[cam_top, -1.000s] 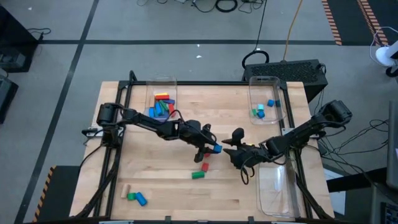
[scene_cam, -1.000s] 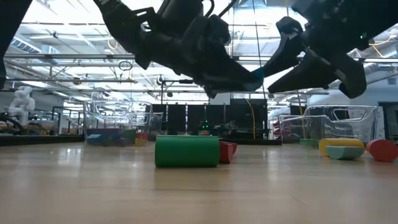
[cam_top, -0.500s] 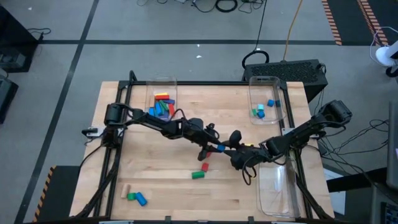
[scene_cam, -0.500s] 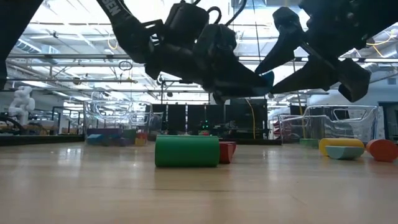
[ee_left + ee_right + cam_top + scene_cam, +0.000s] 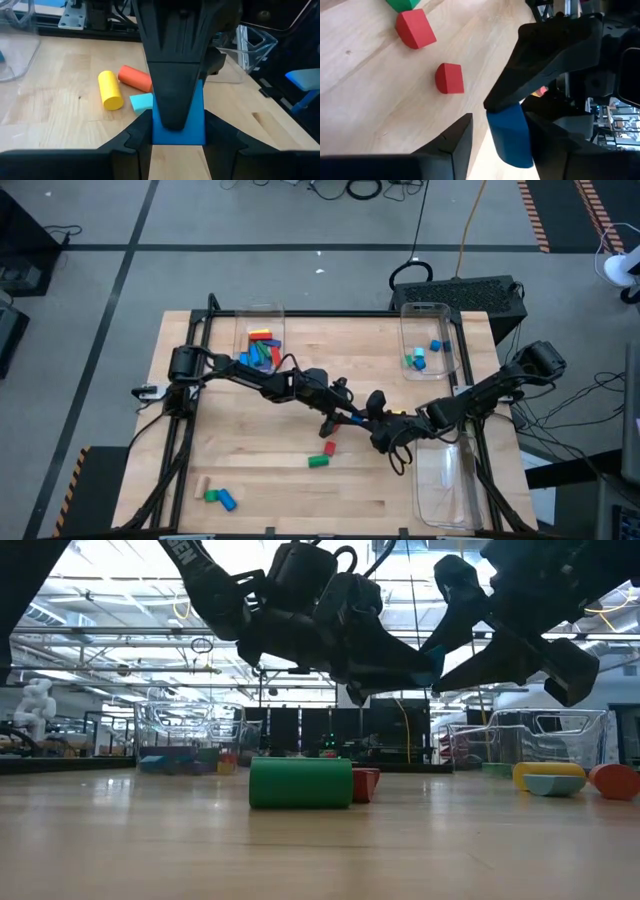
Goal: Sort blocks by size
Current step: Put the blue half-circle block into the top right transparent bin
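Left claw (image 5: pixel 352 417) is above the middle of the table (image 5: pixel 230 460), pinching a blue block (image 5: pixel 357 419) between its fingers. The block is held clear of the table surface. In the left wrist view the blue block (image 5: pixel 178 120) sits between the two dark fingers, with one finger overlapping its upper face.

Right claw (image 5: pixel 376 418) meets the left claw at the same point, coming in from the right edge of the table. Its fingers are spread, one on each side of the blue block (image 5: pixel 510 135); the right wrist view shows the block in the gap between them. Whether those fingers touch the block cannot be told.

In the low view both claws hang above the table with the blue block (image 5: pixel 432 662) between them.

Other blocks on the table:
- A red block (image 5: pixel 329 447) and a green cylinder (image 5: pixel 318 462) lie just toward the near edge from the claws.
- A green and a blue block (image 5: pixel 220 498) lie near the near left corner.
- The far left bin (image 5: pixel 262 315) holds several coloured blocks.
- The far right bin (image 5: pixel 425 310) holds a few blue and green blocks.
- The near right bin (image 5: pixel 440 505) sits at the right edge.
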{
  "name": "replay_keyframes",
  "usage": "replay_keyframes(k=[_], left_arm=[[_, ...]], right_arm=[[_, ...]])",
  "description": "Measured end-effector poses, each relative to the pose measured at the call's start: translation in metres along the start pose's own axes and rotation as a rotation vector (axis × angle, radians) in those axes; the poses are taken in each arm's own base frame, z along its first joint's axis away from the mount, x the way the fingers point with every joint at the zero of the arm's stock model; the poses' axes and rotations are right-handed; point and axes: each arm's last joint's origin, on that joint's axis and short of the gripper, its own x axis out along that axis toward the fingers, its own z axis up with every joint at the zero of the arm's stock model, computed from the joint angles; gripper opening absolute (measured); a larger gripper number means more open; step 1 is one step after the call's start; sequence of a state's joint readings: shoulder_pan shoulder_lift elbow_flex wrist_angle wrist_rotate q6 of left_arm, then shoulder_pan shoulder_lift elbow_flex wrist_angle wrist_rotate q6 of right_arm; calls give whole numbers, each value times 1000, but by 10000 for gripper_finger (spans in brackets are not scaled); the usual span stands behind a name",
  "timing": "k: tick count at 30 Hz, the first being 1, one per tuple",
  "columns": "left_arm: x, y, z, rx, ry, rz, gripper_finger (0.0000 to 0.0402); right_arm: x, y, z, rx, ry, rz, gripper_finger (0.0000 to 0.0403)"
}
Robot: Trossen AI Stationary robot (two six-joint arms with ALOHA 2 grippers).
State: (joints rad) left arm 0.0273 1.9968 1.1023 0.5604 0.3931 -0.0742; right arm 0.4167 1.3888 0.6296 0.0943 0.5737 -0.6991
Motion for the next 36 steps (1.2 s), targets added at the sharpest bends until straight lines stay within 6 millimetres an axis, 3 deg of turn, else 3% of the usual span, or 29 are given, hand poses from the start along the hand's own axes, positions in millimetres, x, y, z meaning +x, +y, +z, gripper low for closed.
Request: replay_keyframes(k=[10, 18, 25, 30, 36], left_arm=[[0, 1, -1, -37, 5, -2, 138], [-1, 3, 2, -8, -16, 17, 189], [-6, 12, -1, 4, 25, 14, 199], [-16, 15, 1, -59, 96, 29, 200], [-25, 20, -5, -124, 216, 236, 201]], right_arm=[[2, -3, -3, -2, 10, -2, 71], [3, -7, -6, 161, 40, -41, 68], [-3, -25, -17, 393, 73, -85, 69], [-18, -43, -33, 518, 160, -191, 69], [-42, -69, -73, 774, 313, -319, 69]])
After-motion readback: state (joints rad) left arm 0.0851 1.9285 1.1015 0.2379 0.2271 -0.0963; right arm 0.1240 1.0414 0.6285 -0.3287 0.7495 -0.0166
